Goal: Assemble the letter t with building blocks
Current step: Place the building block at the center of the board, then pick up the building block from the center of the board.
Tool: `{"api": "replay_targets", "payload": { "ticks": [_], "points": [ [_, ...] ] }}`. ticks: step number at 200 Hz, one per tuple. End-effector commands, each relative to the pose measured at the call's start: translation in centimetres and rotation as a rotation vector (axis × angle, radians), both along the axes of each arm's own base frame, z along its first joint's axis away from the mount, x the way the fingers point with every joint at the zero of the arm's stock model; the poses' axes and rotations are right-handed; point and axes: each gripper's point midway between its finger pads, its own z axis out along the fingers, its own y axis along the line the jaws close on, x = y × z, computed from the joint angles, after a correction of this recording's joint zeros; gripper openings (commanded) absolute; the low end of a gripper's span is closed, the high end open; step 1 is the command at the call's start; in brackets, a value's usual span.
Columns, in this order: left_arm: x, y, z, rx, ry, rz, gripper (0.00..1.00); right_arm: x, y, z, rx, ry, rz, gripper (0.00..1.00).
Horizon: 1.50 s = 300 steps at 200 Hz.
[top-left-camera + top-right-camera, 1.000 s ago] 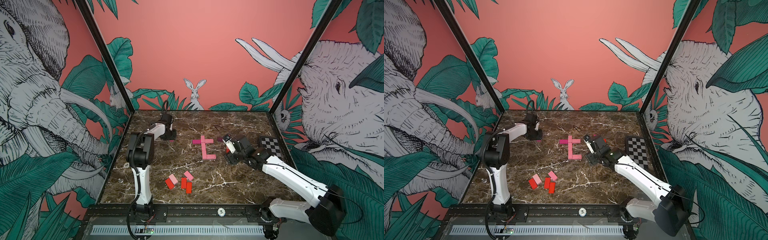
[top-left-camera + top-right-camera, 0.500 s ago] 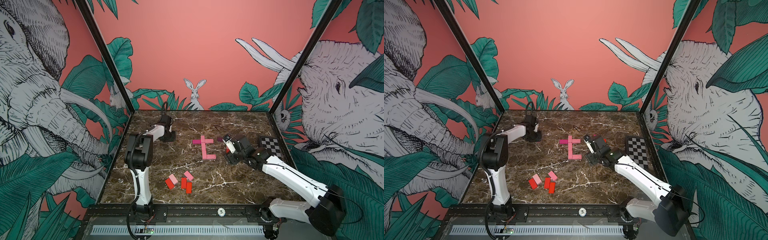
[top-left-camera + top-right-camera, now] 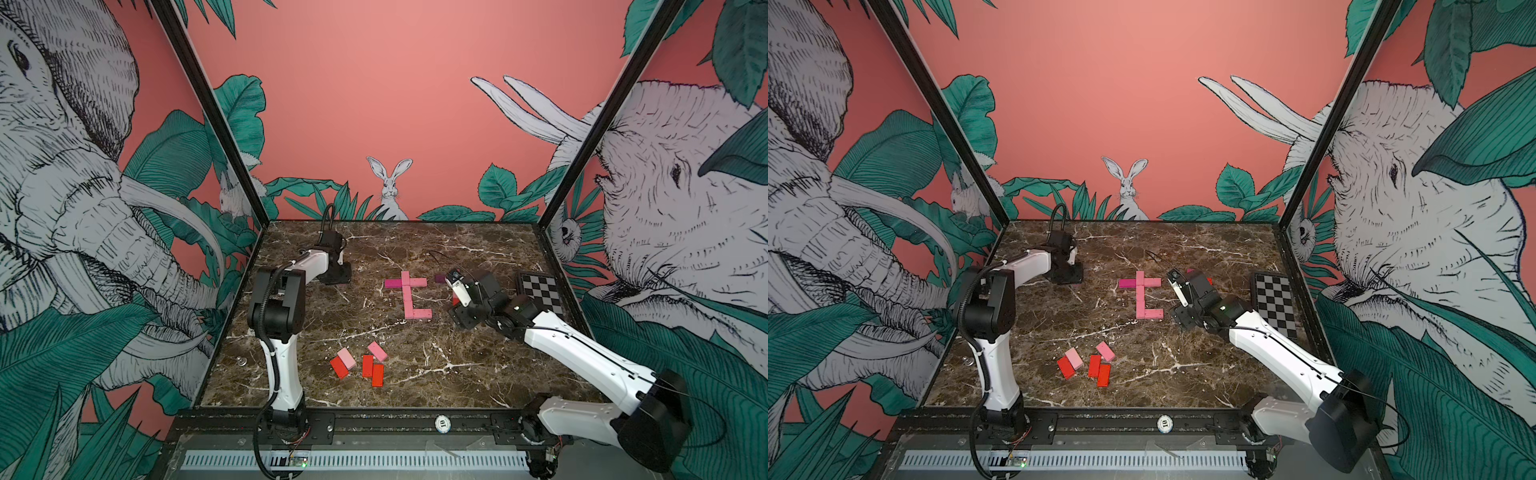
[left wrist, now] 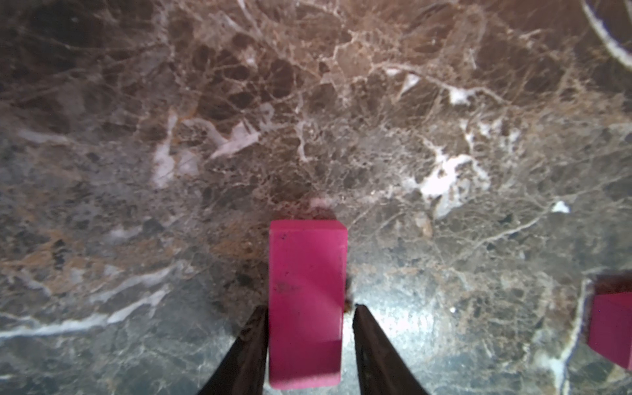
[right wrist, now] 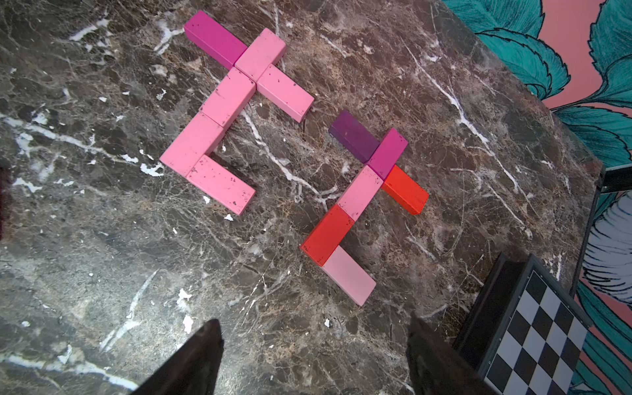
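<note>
Magenta block | L end effector just released it | R end effector unchanged, spread

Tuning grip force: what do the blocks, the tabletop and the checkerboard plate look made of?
Blocks: probably painted wood, matte; dark chipped specks on the pink faces, crisp edges.
Tabletop: brown marble look with white veins, slight sheen; real stone or printed laminate, can't tell.
Checkerboard plate: rigid flat board, black rim, printed squares; material unclear.
</note>
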Motion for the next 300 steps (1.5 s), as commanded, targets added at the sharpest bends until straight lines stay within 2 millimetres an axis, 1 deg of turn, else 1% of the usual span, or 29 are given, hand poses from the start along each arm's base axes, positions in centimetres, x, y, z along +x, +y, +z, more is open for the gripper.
{"api": "replay_targets", "payload": {
  "ticks": [1,30,53,73,87,114,138,157,168,185,205,222,238,258,268,270,274,300],
  "points": [
    [-1.6,-0.1,0.3,-0.017,0.046,-0.006,0.43,0.1,-0.3,0.3,0.007,-0.005,-0.025,0.83],
    [-1.6,-0.2,0.3,-0.021,0.049,-0.007,0.43,0.1,-0.3,0.2,0.006,-0.002,-0.024,0.83],
    [-1.8,-0.1,0.8,-0.016,0.041,-0.009,0.51,0.1,-0.2,0.2,0.008,0.000,-0.020,0.83],
    [-1.9,0.4,1.8,0.010,0.021,-0.014,0.60,0.1,0.0,0.0,0.010,0.006,-0.013,0.84],
    [-2.2,0.6,2.8,0.023,0.007,-0.026,0.66,0.1,0.0,0.0,0.011,0.006,-0.013,0.90],
    [-3.7,0.7,4.8,0.031,-0.001,-0.076,0.72,0.2,0.1,0.2,0.014,0.001,-0.012,0.91],
    [-6.1,0.2,6.7,-0.006,-0.011,-0.124,0.74,0.3,0.1,0.4,0.020,-0.009,-0.012,0.91],
    [-8.9,-0.1,7.5,0.015,-0.002,-0.154,0.74,0.4,0.1,0.4,0.020,-0.015,-0.015,0.91],
    [-10.9,0.2,7.6,0.082,0.020,-0.147,0.74,0.5,0.1,0.4,0.017,-0.019,-0.016,0.92],
    [-14.1,-0.6,7.5,0.154,0.043,-0.182,0.74,0.6,0.1,0.5,0.017,-0.022,-0.019,0.91],
    [-17.6,-1.7,7.6,0.178,0.062,-0.197,0.75,0.7,0.2,0.6,0.016,-0.024,-0.017,0.92],
    [-20.0,-2.3,8.0,0.182,0.055,-0.172,0.78,0.8,0.2,0.5,0.013,-0.022,-0.018,0.91],
    [-21.6,-3.5,8.6,0.119,0.016,-0.139,0.79,0.9,0.3,0.4,0.013,-0.021,-0.016,0.91],
    [-23.4,-4.6,8.6,0.061,-0.009,-0.103,0.79,1.0,0.5,0.2,0.015,-0.014,-0.013,0.91],
    [-24.0,-5.1,8.2,0.040,-0.008,-0.084,0.79,1.1,0.7,0.1,0.016,-0.011,-0.012,0.91],
    [-24.4,-5.6,8.1,0.036,-0.009,-0.101,0.79,1.1,0.7,0.1,0.016,-0.010,-0.011,0.91],
    [-24.8,-5.9,7.9,0.028,-0.005,-0.101,0.79,1.1,0.7,0.1,0.017,-0.009,-0.011,0.91],
    [-26.4,-7.5,6.3,-0.003,0.036,-0.071,0.79,1.2,0.8,0.0,0.015,-0.008,-0.010,0.91]
  ]
}}
